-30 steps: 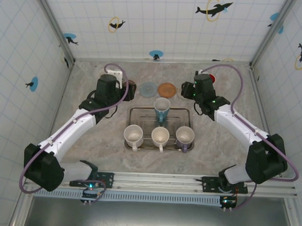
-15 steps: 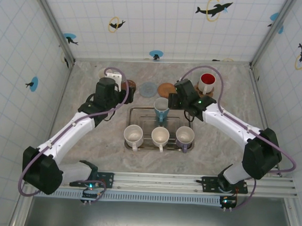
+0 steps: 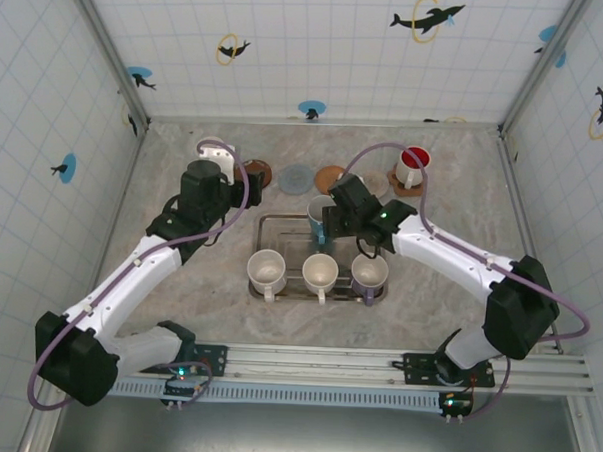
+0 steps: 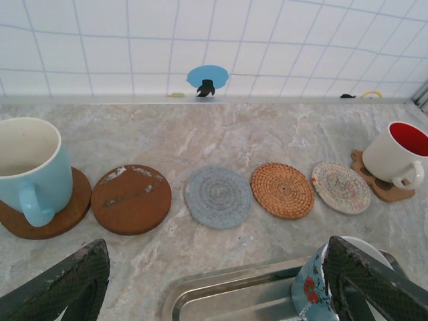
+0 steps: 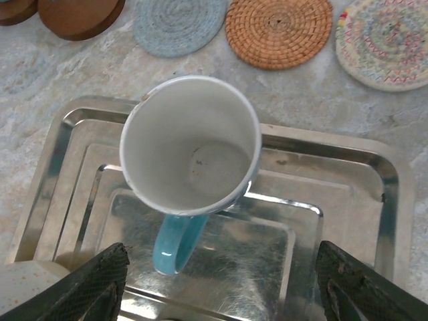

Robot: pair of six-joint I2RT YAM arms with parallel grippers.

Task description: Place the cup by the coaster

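Marble-look table (image 3: 179, 291), tiled walls on three sides. Steel tray (image 3: 281, 235) sits mid-table, long side across. My right hand (image 5: 221, 267) hangs over the far part of the tray with its fingers (image 5: 93, 287) spread wide and holding nothing. My left hand (image 4: 217, 281) is out over the table just beyond the tray's far left corner, likewise spread and holding nothing. The cup (image 5: 190, 144) stands upright in the far row of the tray, white inside, with a blue handle pointing toward the near side. From the right wrist it lies between my two fingers and is touched by neither. The near row of the tray holds three more mugs: white (image 3: 266, 272), white (image 3: 319, 273), purple-sided (image 3: 368, 273). A light blue mug (image 4: 33, 167) stands on a dark wooden coaster (image 4: 73, 207) at far left. A white mug with red inside (image 4: 394, 157) stands on a pale wooden coaster (image 4: 378, 187) at far right. Between these two, a line of bare coasters runs along the far side of the tray: brown disc (image 4: 131, 198), grey woven (image 4: 217, 196), orange rattan (image 4: 282, 190), pale multicolour woven (image 4: 341, 188). The grey woven and the rattan lie nearest the cup, just beyond the tray rim.
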